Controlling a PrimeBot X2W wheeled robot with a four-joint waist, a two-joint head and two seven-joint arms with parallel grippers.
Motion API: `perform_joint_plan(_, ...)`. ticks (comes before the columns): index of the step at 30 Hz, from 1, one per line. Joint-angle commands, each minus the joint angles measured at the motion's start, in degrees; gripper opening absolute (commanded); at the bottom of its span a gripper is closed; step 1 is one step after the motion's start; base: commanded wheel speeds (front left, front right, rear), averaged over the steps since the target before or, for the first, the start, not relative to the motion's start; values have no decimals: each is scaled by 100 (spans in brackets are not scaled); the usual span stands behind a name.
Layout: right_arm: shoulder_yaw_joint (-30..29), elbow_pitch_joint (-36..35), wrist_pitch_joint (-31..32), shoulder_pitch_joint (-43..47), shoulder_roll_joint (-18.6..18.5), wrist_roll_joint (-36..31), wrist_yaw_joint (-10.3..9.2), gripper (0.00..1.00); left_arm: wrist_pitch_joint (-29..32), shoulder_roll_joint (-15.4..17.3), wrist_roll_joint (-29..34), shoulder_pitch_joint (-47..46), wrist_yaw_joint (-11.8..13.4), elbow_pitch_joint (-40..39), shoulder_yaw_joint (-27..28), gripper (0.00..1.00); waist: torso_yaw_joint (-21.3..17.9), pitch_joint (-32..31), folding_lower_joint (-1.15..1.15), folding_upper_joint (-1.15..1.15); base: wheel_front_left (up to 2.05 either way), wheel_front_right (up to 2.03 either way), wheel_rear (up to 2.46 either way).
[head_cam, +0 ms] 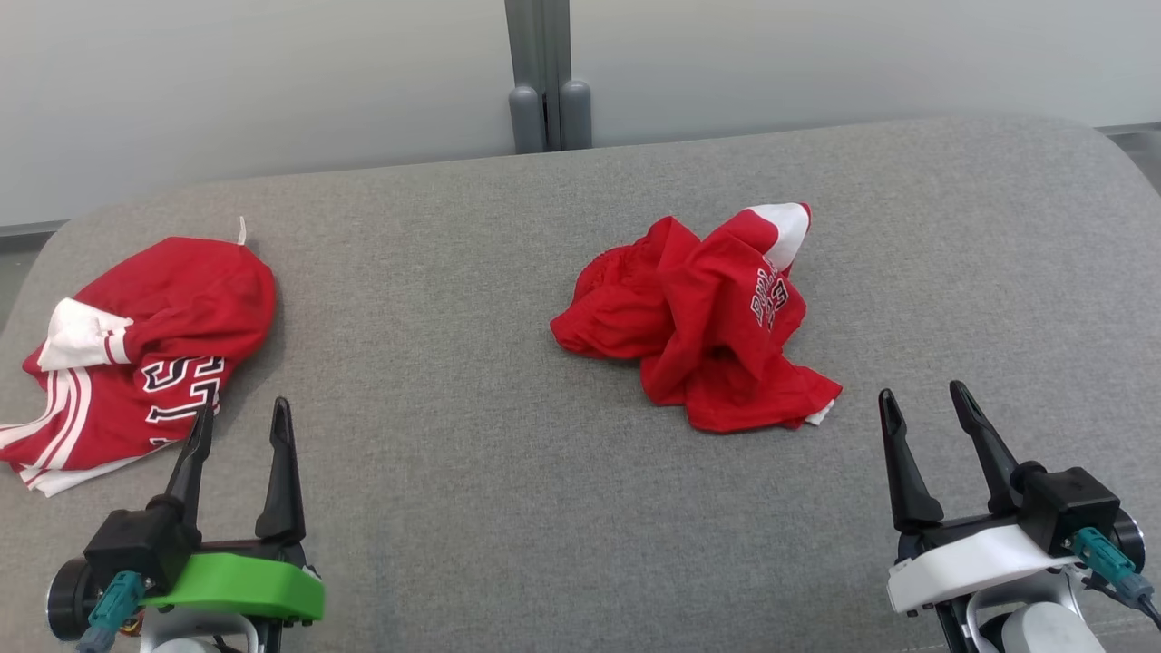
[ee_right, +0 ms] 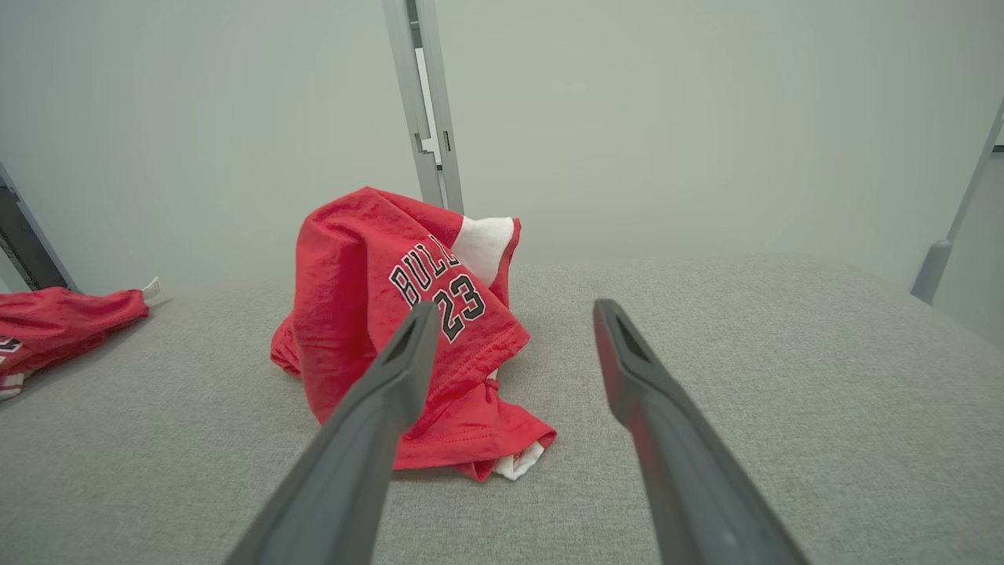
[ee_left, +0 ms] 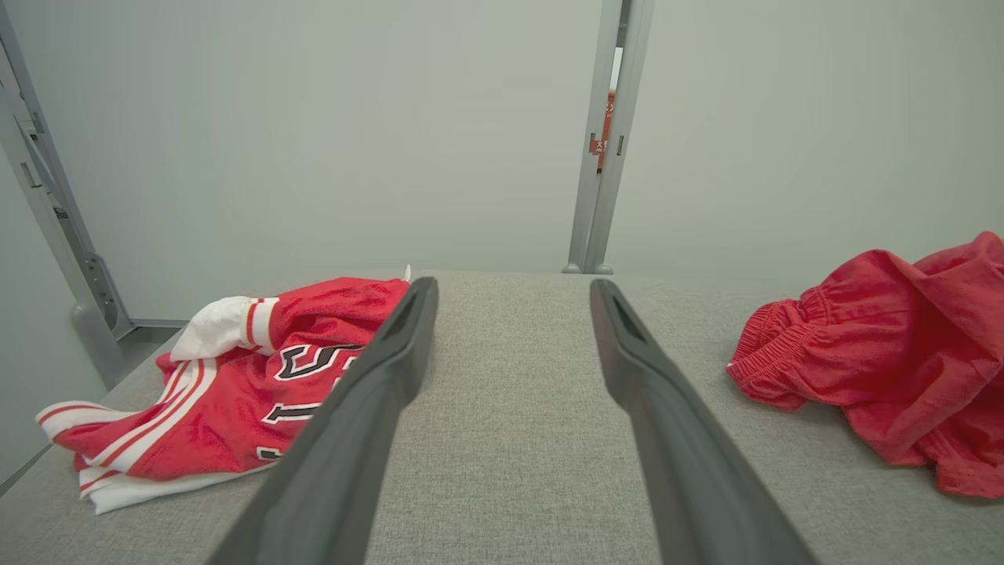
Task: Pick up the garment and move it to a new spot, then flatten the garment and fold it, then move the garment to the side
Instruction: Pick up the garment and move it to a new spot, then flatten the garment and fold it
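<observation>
A crumpled red garment [head_cam: 707,317] with black and white lettering lies in a heap at the middle of the grey padded table [head_cam: 453,408]. In the right wrist view this garment [ee_right: 392,314] sits ahead and left of my fingers; in the left wrist view it [ee_left: 886,353] lies off to the right. My left gripper [head_cam: 240,413] rests open at the lower left. At the lower right my right gripper [head_cam: 921,394] is open too, just right of the garment's near hem. Nothing is between either pair of fingers.
A second red garment [head_cam: 136,354] with white stripes and black lettering lies bunched at the table's left edge, beside my left fingertips; the left wrist view has it [ee_left: 227,392] on the left. A grey post [head_cam: 544,82] and pale wall stand behind the table.
</observation>
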Motion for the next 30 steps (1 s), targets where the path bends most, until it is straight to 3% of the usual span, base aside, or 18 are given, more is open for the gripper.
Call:
perform_joint_plan(1, -2, -9, -18, 77, -35, -6, 2, 100, -5, 0, 38, 131, -34, -10, 68, 100, 30, -58, 0, 0, 0, 0, 0)
perform_joint_plan(30, -7, 34, -18, 224, -48, -47, 2, 100, -5, -336, 359, 362, -371, 117, 412, 100, 143, -169, 0, 0, 0, 0, 0)
